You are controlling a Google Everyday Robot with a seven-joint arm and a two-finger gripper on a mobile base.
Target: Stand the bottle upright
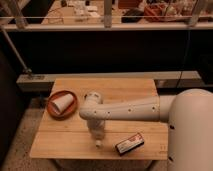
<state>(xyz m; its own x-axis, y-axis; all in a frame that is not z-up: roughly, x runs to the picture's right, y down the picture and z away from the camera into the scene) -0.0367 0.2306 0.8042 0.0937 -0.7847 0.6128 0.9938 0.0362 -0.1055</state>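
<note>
A dim room with a speckled floor [20, 131] holds 1 wooden table [125, 90]. A white arm [131, 108] reaches across it. A red plate [52, 112] bears a paper cup [62, 103], and a box [129, 143] lies near the front edge. The gripper [95, 134] points down onto the bottle [98, 143], between the plate and the box. I cannot tell how wide the claw is.

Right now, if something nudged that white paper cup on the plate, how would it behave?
The paper cup lies on its side on the plate, so it would probably roll. It looks light and crushable. The gripper hangs apart from it, over the front of the table.
</note>
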